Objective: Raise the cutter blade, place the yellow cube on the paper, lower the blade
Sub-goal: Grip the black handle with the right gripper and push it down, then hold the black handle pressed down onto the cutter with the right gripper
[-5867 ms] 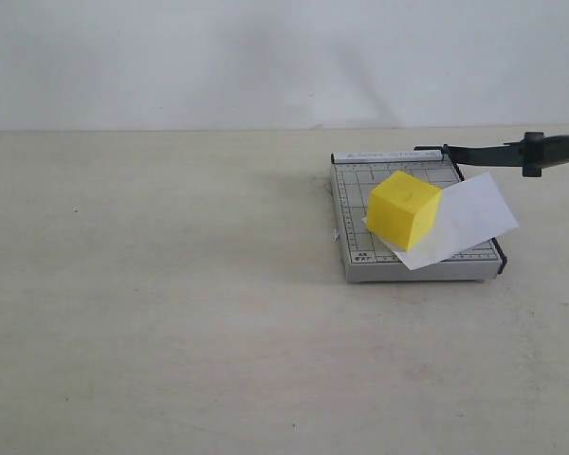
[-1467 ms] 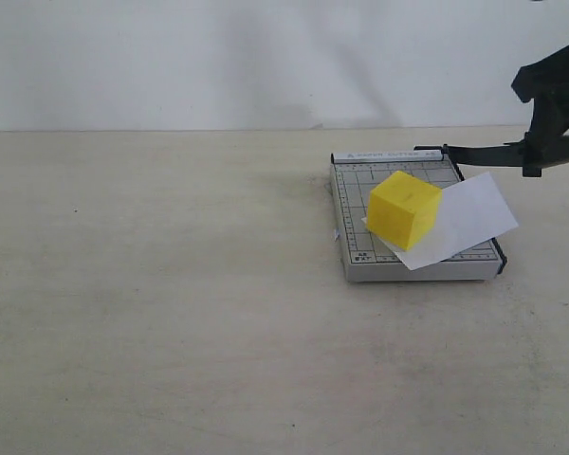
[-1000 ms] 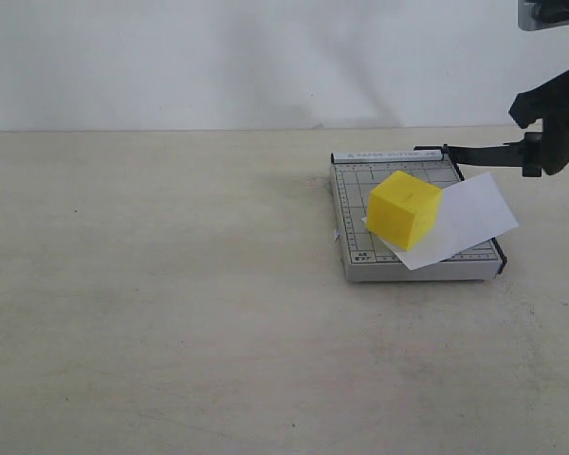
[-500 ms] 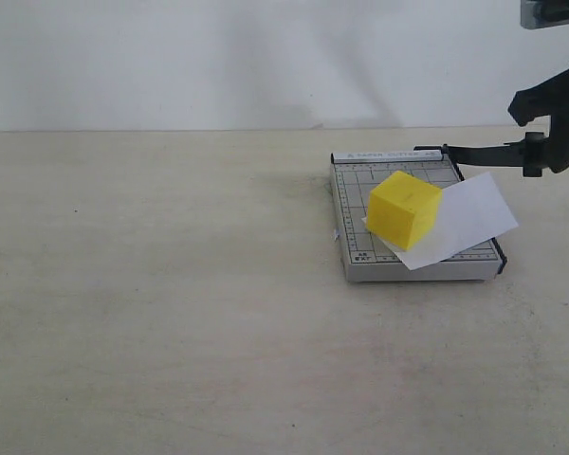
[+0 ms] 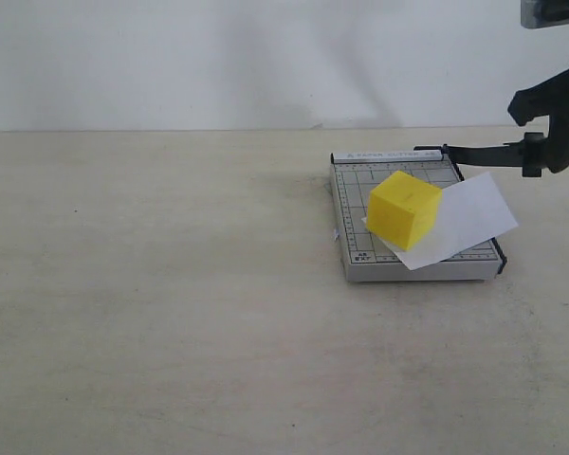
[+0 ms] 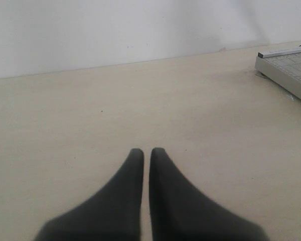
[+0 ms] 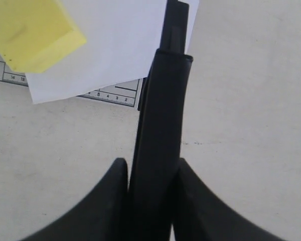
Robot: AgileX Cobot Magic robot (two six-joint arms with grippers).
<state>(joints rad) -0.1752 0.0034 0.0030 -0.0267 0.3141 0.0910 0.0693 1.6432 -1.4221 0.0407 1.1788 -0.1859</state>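
Note:
The yellow cube [image 5: 404,209] rests on the white paper [image 5: 469,220], which lies across the grey gridded cutter base [image 5: 360,256]. The cutter blade [image 5: 484,152] is raised, its arm reaching out to the right from the hinge at the base's far corner. My right gripper [image 5: 558,152] is shut on the blade's thick handle [image 7: 160,130]; both fingers press its sides in the right wrist view, where the cube [image 7: 30,30] and paper [image 7: 115,45] lie below. My left gripper [image 6: 146,150] is shut on nothing, low over bare table, out of the exterior view.
The beige table [image 5: 171,284] stretches wide to the left of the cutter. A white wall [image 5: 266,57] runs along the back. The cutter base's corner [image 6: 286,65] shows at the edge of the left wrist view.
My right arm came in from the upper right and its gripper closed on the blade handle. Cube, paper and blade have stayed put.

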